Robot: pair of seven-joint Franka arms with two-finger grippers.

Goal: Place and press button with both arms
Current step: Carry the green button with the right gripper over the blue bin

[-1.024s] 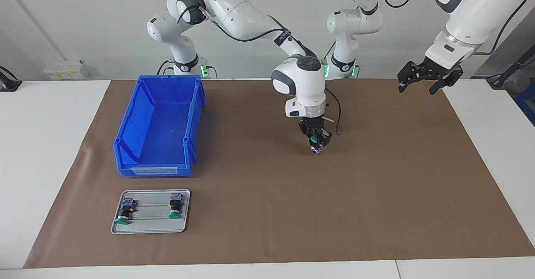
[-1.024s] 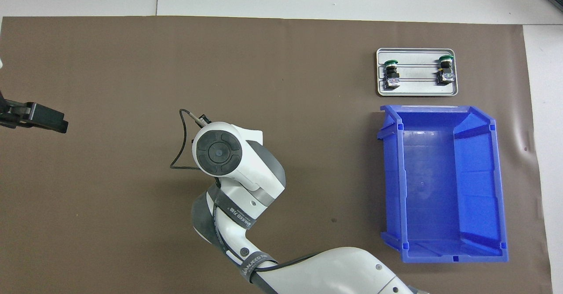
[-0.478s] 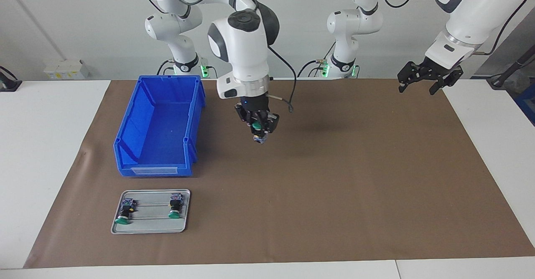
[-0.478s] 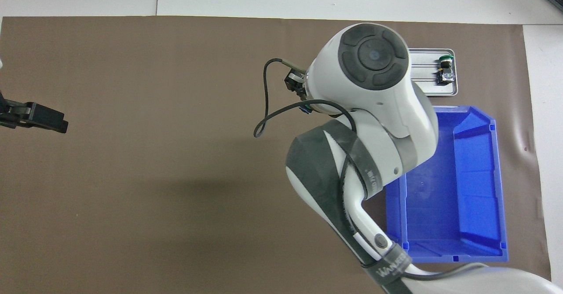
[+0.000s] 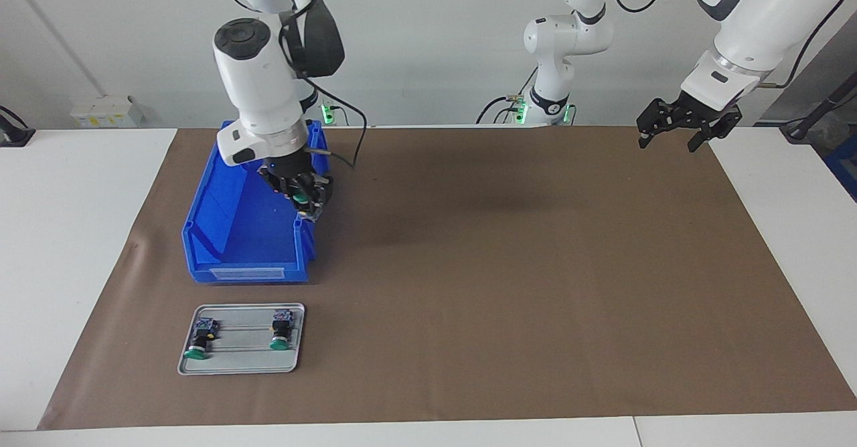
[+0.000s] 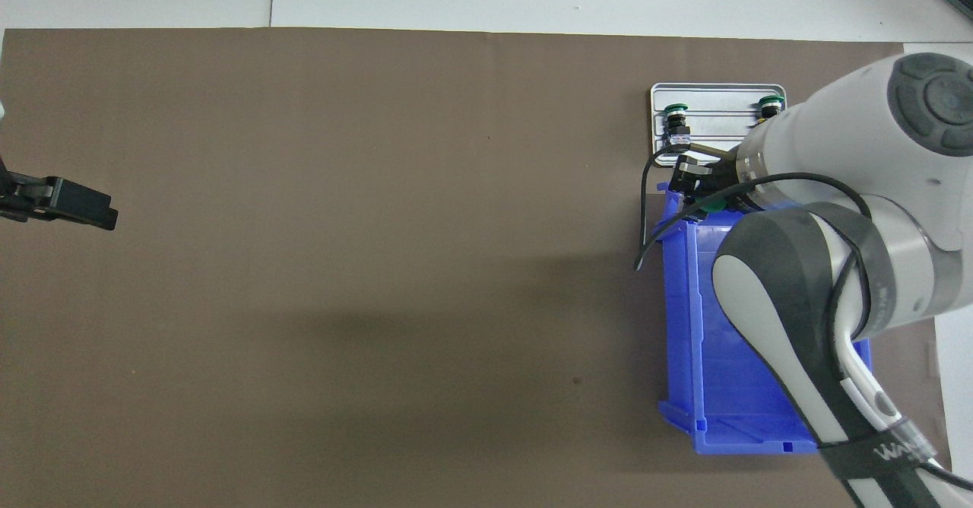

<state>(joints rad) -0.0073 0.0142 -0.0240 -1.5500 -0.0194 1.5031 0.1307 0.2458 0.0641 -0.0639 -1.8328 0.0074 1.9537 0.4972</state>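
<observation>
So the right gripper is up in the air over the blue bin, right above the bin's side wall that faces the middle of the table. Its fingers are clamped together on the button; you can see the green cap poking out between them in the facing view, and a sliver of green shows from overhead too. I can't quite tell how the button's body is angled in the grip, the fingers cover most of it.

The left gripper hangs high over the left arm's end of the brown mat, about midway between its front and back edges, jaws spread wide with nothing in them. That arm is just waiting.

Farther from the robots than the bin, and just beside it, sits a small metal tray with two other green-capped switches lying on it: one toward the table's end and one toward the middle, well apart from each other.
</observation>
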